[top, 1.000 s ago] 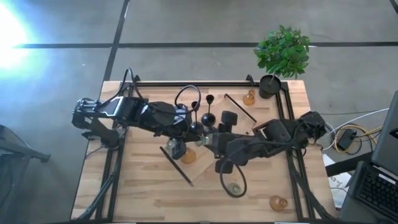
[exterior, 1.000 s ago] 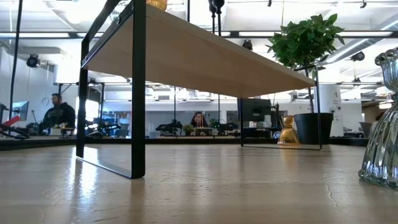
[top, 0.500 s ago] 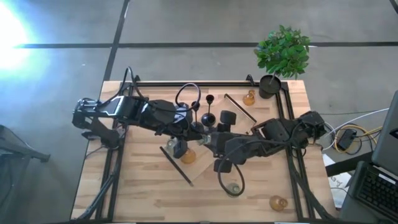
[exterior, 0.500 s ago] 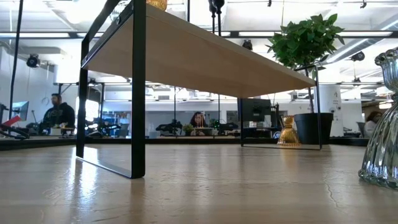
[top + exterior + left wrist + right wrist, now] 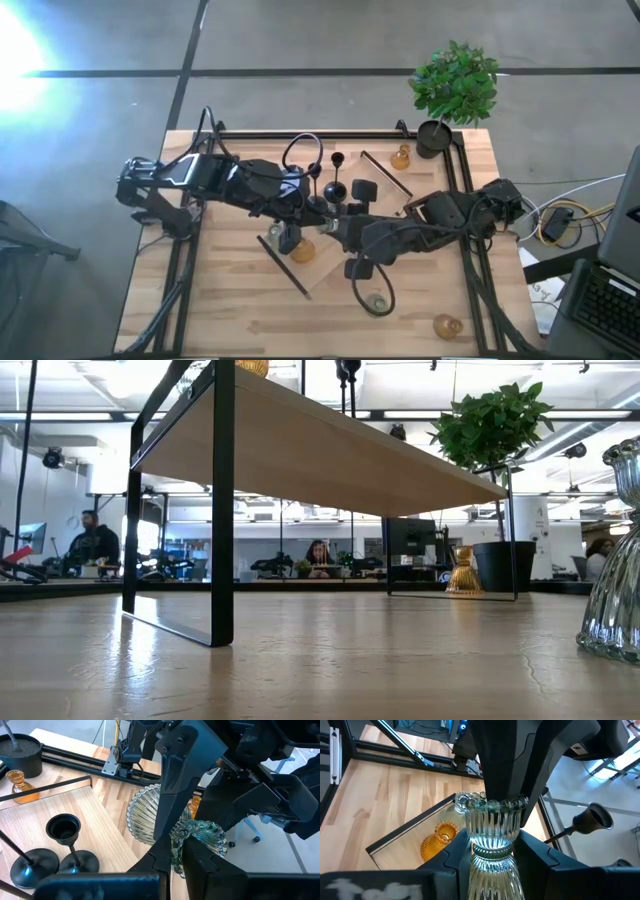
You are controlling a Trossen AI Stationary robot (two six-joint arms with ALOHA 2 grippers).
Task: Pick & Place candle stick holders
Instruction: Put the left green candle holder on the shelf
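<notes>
Over the middle of the small raised wooden shelf (image 5: 385, 180), the left gripper (image 5: 172, 862) pinches the rim of a ribbed pale green glass holder (image 5: 492, 827) while the right gripper (image 5: 492, 857) clasps its waist, apparently a handover.

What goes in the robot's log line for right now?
left gripper: shut on glass holder | right gripper: around same holder

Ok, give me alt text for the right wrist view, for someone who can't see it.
A pale green ribbed glass candle holder stands upright between the right gripper's two dark fingers, with the other arm's dark gripper right behind its beaded rim. An amber glass holder sits below on a wooden shelf, and a black holder shows farther off.
</notes>
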